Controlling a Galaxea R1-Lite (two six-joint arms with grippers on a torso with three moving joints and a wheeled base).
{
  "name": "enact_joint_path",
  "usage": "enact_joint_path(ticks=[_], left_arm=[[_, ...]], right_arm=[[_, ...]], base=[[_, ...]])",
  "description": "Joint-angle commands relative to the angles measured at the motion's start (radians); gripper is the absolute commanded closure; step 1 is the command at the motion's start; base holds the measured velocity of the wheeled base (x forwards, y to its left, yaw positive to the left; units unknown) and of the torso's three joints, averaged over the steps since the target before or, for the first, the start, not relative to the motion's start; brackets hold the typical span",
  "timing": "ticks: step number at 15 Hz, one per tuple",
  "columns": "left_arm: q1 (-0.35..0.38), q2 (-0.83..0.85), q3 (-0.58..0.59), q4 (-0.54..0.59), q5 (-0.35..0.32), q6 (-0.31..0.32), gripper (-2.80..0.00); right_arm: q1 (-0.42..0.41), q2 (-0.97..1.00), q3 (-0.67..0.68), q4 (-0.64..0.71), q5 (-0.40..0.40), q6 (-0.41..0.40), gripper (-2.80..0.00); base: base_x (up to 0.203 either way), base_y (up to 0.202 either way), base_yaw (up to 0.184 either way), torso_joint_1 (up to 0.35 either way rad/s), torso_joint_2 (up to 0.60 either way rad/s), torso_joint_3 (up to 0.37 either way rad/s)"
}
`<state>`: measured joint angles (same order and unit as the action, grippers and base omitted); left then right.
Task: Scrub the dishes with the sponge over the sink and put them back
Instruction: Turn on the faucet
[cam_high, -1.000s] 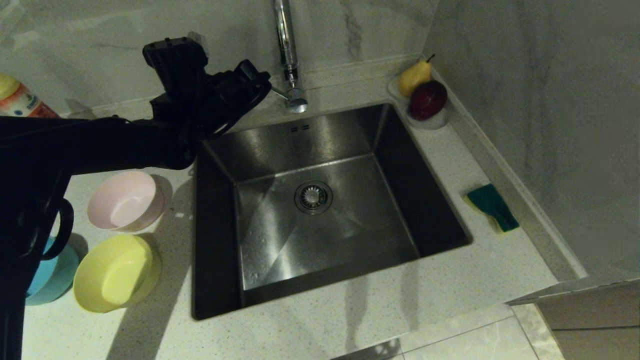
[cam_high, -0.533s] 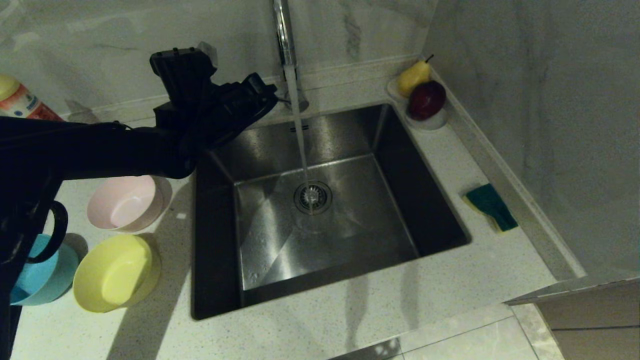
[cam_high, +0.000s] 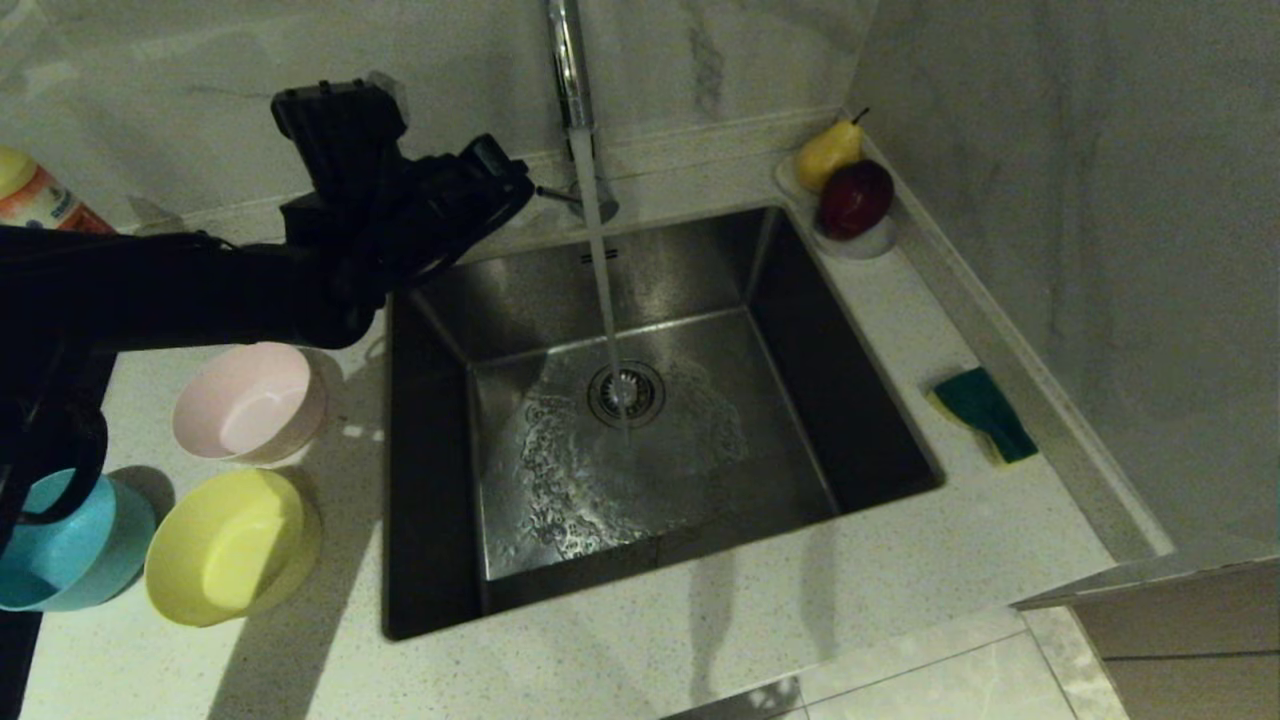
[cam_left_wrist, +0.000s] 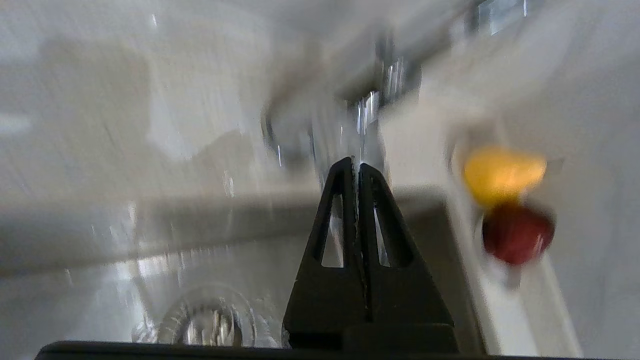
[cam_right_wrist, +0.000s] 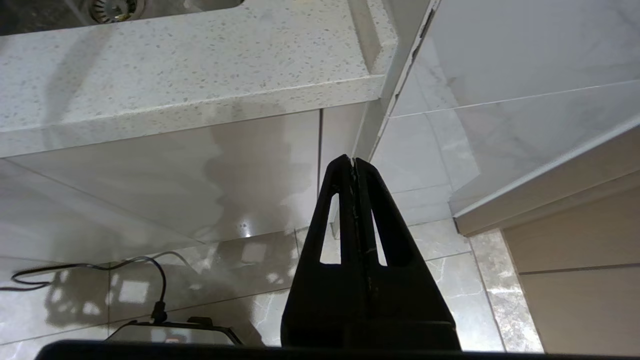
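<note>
Colours and surface patterns at the sink station

Bowls: pale pink bowl (cam_high: 250, 402), yellow bowl (cam_high: 230, 545), light blue bowl (cam_high: 62, 545), all plain. Sponge (cam_high: 985, 414): dark green over a yellow layer. Sink (cam_high: 640, 300): brushed grey steel. Table (cam_high: 800, 620): off-white with fine dark speckles. Wall (cam_high: 1080, 200): pale marble with grey veining. Fruit: yellow pear (cam_high: 828, 152), dark red apple (cam_high: 856, 198). Left pincer (cam_left_wrist: 355, 165): black. Right pincer (cam_right_wrist: 353, 162): black.

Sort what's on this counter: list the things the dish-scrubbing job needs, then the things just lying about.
For the job:
- pink bowl
- yellow bowl
- blue bowl
- sponge
- sink, with the tap running into it
- left end effector, shut, near the tap

Lying about:
- pear and red fruit on a white dish
- bottle
</note>
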<state>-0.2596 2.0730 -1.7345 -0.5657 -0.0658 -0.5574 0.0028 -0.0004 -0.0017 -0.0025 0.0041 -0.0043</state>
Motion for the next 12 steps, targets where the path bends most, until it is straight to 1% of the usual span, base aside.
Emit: enact_joint_path(ticks=[1,3,4,5,7,8,10,12], left_arm=[[0.034,-0.025,-0.062,0.002,0.005,-0.003,0.0],[0.046,-0.074,-0.062,0.007,0.014,0.004,0.0],[0.049,-0.112,-0.054,0.009,0.037,0.021,0.0],[0.05,-0.148,-0.036,0.012,0.081,0.059,0.0],[0.051,-0.228,0.018,0.033,0.184,0.163,0.0],[0.051,-0.274,0.048,0.04,0.225,0.195,0.0],[0.051,-0.392,0.143,0.066,0.287,0.236,0.0],[0.051,-0.515,0.23,0.106,0.316,0.27,0.0]], right_arm=[[0.0,0.0,0.0,-0.001,0.0,0.0,0.0],[0.0,0.0,0.0,-0.001,0.0,0.0,0.0],[0.0,0.0,0.0,-0.001,0.0,0.0,0.0],[0.0,0.0,0.0,-0.001,0.0,0.0,0.0],[0.0,0.0,0.0,-0.001,0.0,0.0,0.0],[0.0,0.0,0.0,-0.001,0.0,0.0,0.0],[0.0,0.0,0.0,-0.001,0.0,0.0,0.0],[0.0,0.0,0.0,-0.001,0.0,0.0,0.0]], base=[[0.0,0.0,0.0,0.0,0.0,0.0],[0.0,0.0,0.0,0.0,0.0,0.0],[0.0,0.0,0.0,0.0,0.0,0.0],[0.0,0.0,0.0,0.0,0.0,0.0],[0.0,0.0,0.0,0.0,0.0,0.0],[0.0,0.0,0.0,0.0,0.0,0.0],[0.0,0.0,0.0,0.0,0.0,0.0],[0.0,0.0,0.0,0.0,0.0,0.0]])
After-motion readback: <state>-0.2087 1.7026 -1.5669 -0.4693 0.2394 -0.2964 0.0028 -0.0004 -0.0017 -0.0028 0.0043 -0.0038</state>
